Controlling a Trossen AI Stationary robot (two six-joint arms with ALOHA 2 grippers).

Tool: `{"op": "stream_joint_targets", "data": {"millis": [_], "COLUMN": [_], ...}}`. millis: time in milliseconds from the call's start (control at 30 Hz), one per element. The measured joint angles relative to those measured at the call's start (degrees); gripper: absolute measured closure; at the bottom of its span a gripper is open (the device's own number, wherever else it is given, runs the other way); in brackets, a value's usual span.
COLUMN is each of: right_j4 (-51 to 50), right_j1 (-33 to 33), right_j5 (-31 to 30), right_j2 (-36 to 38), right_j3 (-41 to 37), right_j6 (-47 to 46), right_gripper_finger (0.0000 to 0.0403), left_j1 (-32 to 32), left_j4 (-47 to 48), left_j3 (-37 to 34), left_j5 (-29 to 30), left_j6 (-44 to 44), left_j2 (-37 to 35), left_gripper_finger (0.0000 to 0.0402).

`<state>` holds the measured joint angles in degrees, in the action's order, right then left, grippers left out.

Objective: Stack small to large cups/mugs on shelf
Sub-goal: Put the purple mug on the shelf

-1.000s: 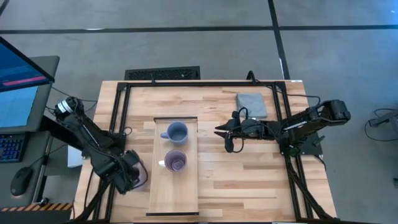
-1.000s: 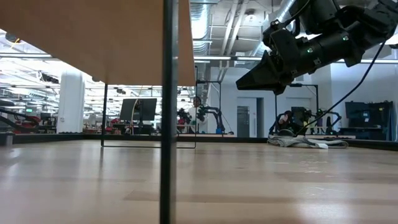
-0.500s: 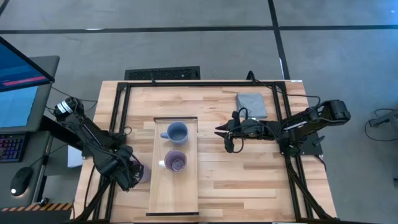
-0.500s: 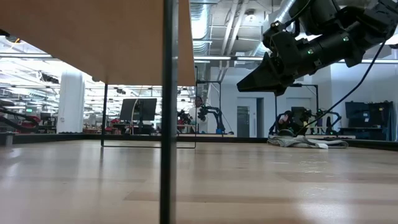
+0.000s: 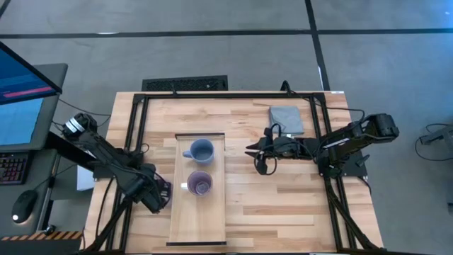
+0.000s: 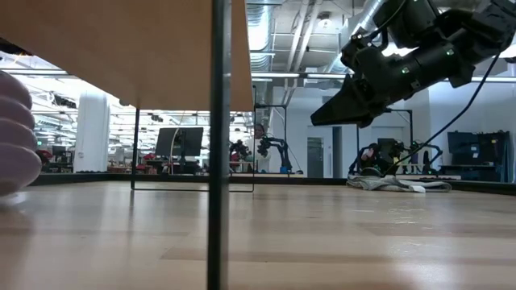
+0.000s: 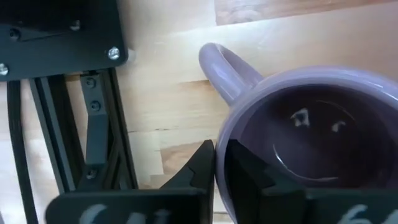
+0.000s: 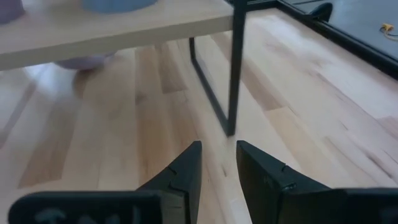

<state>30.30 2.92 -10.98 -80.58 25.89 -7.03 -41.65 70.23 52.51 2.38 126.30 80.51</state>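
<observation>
From above, the pale wooden shelf [image 5: 199,188] runs lengthwise down the middle of the tabletop [image 5: 283,198]. On it stand a blue-grey mug [image 5: 201,151] and, just beside it, a purple mug [image 5: 199,184]. The left gripper [image 5: 157,196] sits just off the shelf's left edge, holding a lavender mug [image 5: 164,193]. The right gripper [image 5: 255,151] hovers right of the shelf, near a grey folded cloth [image 5: 286,120].

At tabletop level, the lavender mug [image 6: 14,133] shows at the left edge, and the right gripper [image 6: 322,113] hangs above the wood.

The left wrist view shows one finger inside and one outside the mug's [image 7: 298,149] rim, clamped on its wall.

In the right wrist view, the fingers [image 8: 180,171] stand slightly apart, holding nothing, facing the shelf [image 8: 112,28].
</observation>
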Motion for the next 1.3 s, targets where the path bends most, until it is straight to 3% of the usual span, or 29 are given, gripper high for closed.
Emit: {"op": "stream_joint_targets", "data": {"millis": [333, 733, 900, 1033, 1300], "right_j4": [0.04, 0.0, 0.0, 0.0, 0.09], "right_j1": [1.56, 1.55, 1.55, 1.55, 1.55], "right_j5": [4.25, 5.66, 5.66, 5.66, 5.64], "right_j2": [0.0, 0.0, 0.0, 0.0, 0.0], "right_j3": [0.0, 0.0, 0.0, 0.0, 0.0], "right_j6": [0.25, 1.6, 1.69, 1.67, 1.65], "right_gripper_finger": [0.028, 0.028, 0.028, 0.028, 0.028], "left_j1": [0.05, 0.07, 0.2, 0.11, 1.33], "left_j4": [-3.98, -4.23, 1.17, 10.61, 14.34], "left_j3": [0.13, 0.28, 2.83, 6.41, 7.89], "left_j5": [0.59, 1.13, 1.34, -1.0, -3.16], "left_j6": [0.5, 0.04, -0.64, -0.58, -0.43], "left_j2": [0.32, 0.13, 0.31, 0.32, 0.33], "left_gripper_finger": [0.036, 0.0385, 0.0391, 0.0392, 0.0392]}}
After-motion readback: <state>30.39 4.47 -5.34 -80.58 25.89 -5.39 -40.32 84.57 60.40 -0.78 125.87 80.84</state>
